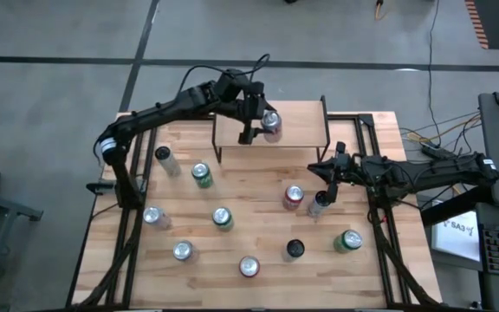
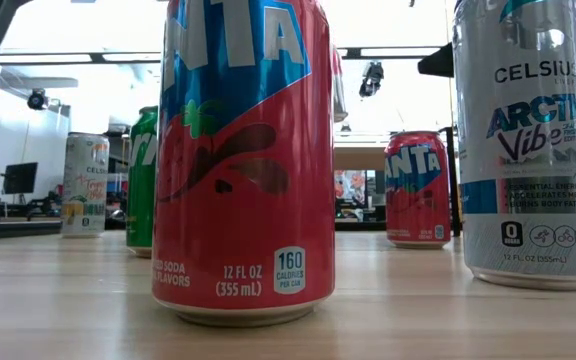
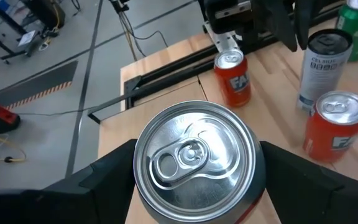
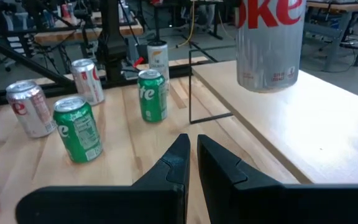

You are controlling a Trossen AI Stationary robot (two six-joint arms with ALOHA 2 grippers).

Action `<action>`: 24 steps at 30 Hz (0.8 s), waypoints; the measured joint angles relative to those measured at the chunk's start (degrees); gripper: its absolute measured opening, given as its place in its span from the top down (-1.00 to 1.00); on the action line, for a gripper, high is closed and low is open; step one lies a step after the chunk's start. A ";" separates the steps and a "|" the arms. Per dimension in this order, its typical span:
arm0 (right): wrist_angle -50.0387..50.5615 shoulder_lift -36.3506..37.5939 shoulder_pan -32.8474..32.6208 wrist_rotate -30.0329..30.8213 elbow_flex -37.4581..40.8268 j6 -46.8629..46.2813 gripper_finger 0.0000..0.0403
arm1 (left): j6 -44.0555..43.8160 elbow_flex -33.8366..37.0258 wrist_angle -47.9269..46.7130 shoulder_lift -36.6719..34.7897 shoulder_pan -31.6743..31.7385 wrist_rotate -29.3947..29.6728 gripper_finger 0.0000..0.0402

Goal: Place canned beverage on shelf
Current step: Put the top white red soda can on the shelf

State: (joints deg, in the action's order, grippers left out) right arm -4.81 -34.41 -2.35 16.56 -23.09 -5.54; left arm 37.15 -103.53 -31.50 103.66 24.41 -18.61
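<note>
When looking down from above, find the shelf (image 1: 306, 121) at the far edge of the counter (image 1: 258, 186), with a light wood top and thin black legs. Over the middle of the shelf, see the left arm (image 1: 171, 106), reaching in from the left edge of the counter. At its tip, find the left jaws clamped on a can (image 1: 271, 124), one dark finger (image 3: 114, 171) pressed on each side. Shows a shiny silver lid with the pull tab flat, and a bit of red low on its side. From the right wrist, shows silver with big red letters (image 4: 269, 43). Sits right at the top board of the shelf, near the front edge; cannot tell if its bottom touches the wood or hangs just above it.

Near the right edge of the counter, see the right arm (image 1: 423, 171), stretched low toward the middle. Holds nothing, with the right jaws (image 4: 191, 146) close together. Just beside them, find a silver can (image 1: 317, 206) and a red can (image 1: 294, 197).

Spread over the rest of the counter, in front of the shelf, find more cans standing up: a tall silver one (image 1: 163, 156) and a green one (image 1: 201, 174) toward the left edge, another green one (image 1: 223, 217) in the middle, a third green one (image 1: 347, 240) toward the right edge, and a red one (image 1: 249, 266) at the near edge.
</note>
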 joint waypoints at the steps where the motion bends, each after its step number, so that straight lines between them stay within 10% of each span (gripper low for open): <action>1: -0.12 -0.12 0.00 0.02 0.00 0.00 0.89 | 0.08 0.00 0.02 0.32 0.16 -0.03 -0.42; 24: -0.12 -0.25 0.01 0.02 0.00 0.00 0.89 | 2.40 -26.37 -21.97 18.35 0.73 -0.61 -0.42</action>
State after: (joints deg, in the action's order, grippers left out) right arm -4.93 -34.65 -2.34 16.58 -23.09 -5.54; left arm 39.55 -129.90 -53.48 122.01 25.14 -19.22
